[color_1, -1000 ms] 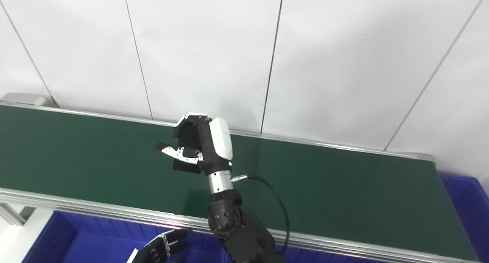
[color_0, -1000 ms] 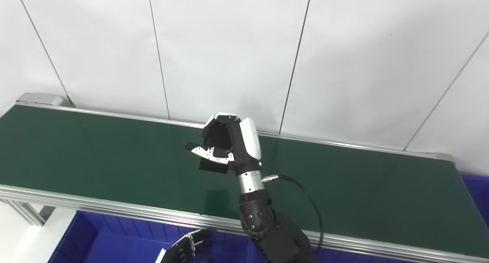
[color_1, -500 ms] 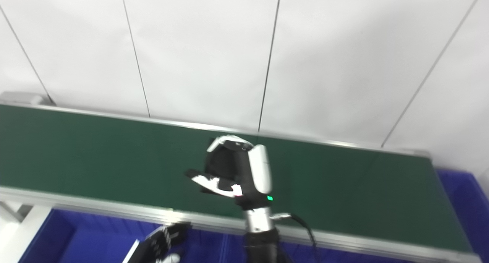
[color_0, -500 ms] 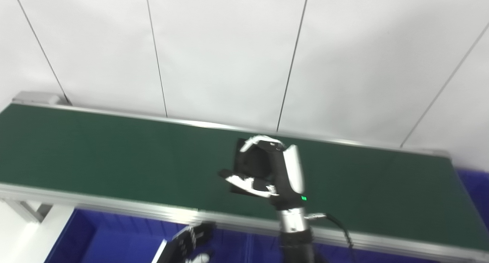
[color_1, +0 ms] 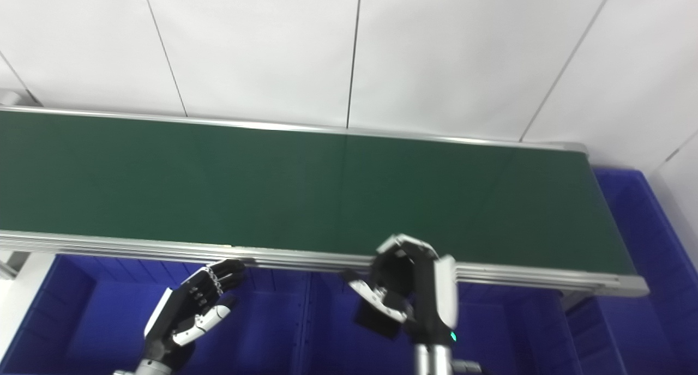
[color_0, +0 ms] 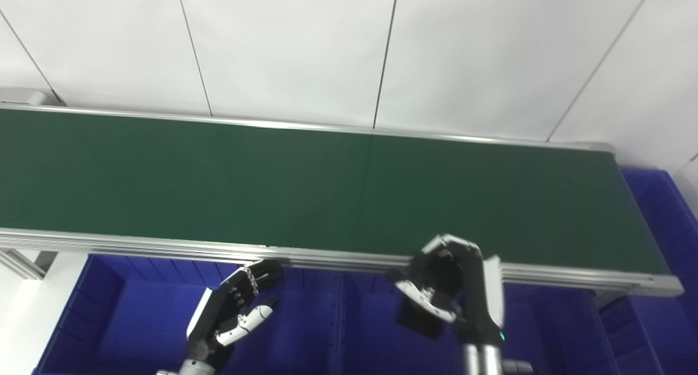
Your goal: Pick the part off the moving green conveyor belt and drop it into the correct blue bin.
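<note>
Right hand (color_0: 455,293): seen below the near rail of the conveyor, over the blue bins; its fingers (color_0: 452,244) are curled over and its thumb is pressed in, clamped around a dark part.
Part (color_0: 417,320): a flat, black, blocky piece, gripped in the right hand; its lower corner is seen jutting out beneath the thumb. It is held clear of the belt, above the bin to the right of the divider. Finer detail of the part cannot be made out through the blur.
Left hand (color_0: 232,312): raised over the left-hand bin, palm turned toward the right; fingers are spread apart and slightly bent, and nothing is held.
Conveyor belt (color_0: 305,184): a long dark green surface, run across the whole width of the view, framed by silver aluminium rails. No part is seen lying on it.
Blue bins (color_0: 136,309): set side by side below the near rail; a divider wall (color_0: 341,315) is seen between the two hands. A further blue bin (color_0: 662,211) is placed at the belt's right end.
Wall (color_0: 349,48): white panels, split by thin dark seams, behind the conveyor.
Right wrist: a small green light (color_0: 501,337) is shown lit on it.
</note>
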